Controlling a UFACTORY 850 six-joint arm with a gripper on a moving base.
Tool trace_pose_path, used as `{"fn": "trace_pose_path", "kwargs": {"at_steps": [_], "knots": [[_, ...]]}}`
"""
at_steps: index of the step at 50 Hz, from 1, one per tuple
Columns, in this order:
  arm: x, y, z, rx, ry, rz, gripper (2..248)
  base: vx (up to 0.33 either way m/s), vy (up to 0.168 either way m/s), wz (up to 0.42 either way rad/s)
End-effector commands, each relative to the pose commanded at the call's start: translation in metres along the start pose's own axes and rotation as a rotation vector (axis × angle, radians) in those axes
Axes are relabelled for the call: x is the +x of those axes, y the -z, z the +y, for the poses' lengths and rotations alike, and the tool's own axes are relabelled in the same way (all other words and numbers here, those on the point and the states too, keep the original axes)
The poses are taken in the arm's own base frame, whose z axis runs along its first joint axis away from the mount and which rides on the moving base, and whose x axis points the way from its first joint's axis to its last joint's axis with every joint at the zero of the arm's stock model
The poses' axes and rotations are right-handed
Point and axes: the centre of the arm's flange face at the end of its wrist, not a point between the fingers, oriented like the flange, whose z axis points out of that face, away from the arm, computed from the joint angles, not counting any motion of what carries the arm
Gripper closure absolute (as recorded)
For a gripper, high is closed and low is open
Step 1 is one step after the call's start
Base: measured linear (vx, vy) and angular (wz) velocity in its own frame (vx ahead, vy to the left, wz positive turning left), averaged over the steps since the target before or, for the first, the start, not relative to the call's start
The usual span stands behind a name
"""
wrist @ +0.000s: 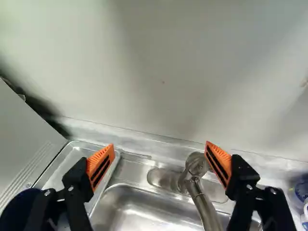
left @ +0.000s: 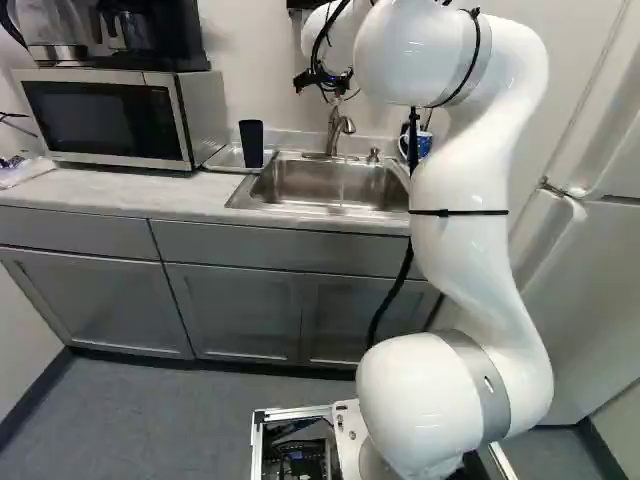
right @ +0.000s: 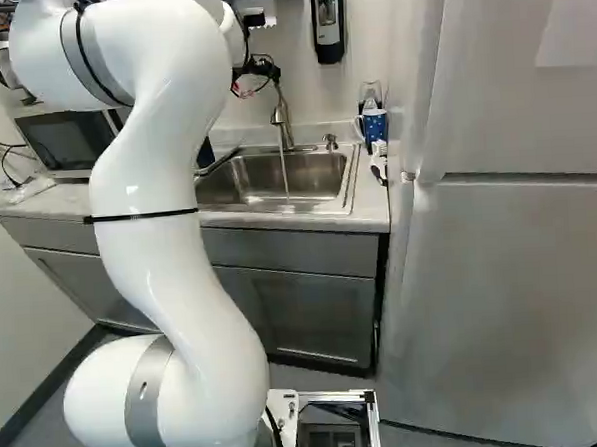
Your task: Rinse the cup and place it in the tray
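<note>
Claw (wrist: 160,146), fingers wide apart, nothing btwn, nr faucet (wrist: 201,199); water (right: 284,174) running into sink (left: 310,186); dark cup (left: 251,143) on metal tray (left: 226,158) btwn sink & microwave (left: 105,118), so rinse prob. done, placing appar. done, tap shut-off prob. left.
</note>
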Motion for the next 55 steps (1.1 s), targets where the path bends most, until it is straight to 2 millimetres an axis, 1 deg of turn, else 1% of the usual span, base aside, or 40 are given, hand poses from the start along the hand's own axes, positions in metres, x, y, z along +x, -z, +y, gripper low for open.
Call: {"fn": "trace_pose_path", "kwargs": {"at_steps": [9, 29, 44, 55], "knots": [[-0.004, 0.003, 0.000, 0.001, 0.000, -0.033, 3, 0.000, 0.000, 0.000], [-0.011, 0.019, 0.000, 0.000, 0.000, -0.063, 3, 0.000, 0.000, 0.000], [-0.008, 0.022, 0.012, -0.015, -0.008, -0.026, 3, 0.000, 0.000, 0.000], [-0.001, 0.034, 0.019, -0.025, -0.013, -0.012, 3, 0.000, 0.000, 0.000]]}}
